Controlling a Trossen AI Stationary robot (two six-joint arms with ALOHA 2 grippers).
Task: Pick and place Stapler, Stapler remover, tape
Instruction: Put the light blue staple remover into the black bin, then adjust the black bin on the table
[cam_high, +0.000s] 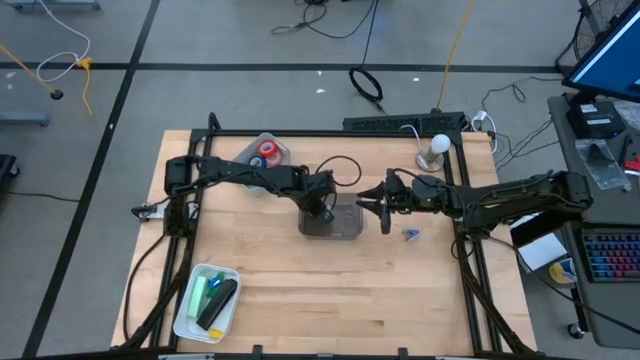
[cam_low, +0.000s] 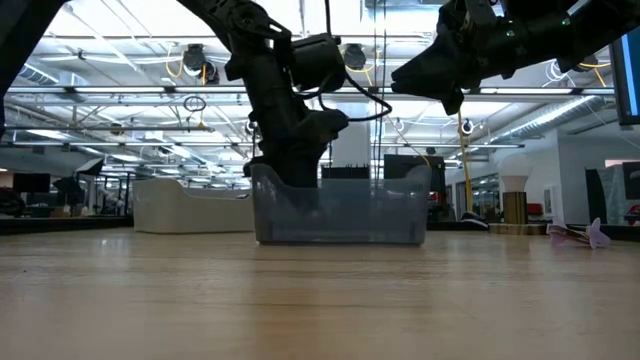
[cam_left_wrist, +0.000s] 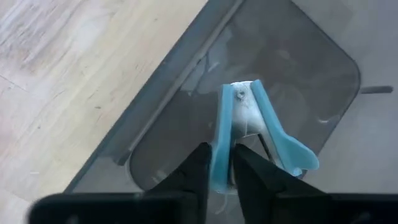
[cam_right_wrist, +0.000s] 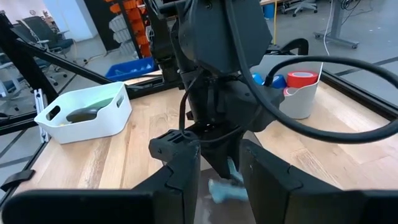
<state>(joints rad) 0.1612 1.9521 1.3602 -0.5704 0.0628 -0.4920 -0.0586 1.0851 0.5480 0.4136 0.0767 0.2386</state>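
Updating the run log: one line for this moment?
left hand: holding blue staple remover inside smoked clear plastic bin | right hand: hovering beside bin, empty

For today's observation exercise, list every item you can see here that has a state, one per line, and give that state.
Light blue plastic staple remover: gripped by the left claw, low inside the grey bin.
Translucent grey plastic bin: upright at table centre.
Right claw: open, empty, beside the bin.
Red tape roll: in the light grey far-left container.
White rectangular bin: upright, holds a green and a black item.

dark jointed arms, looping black cables
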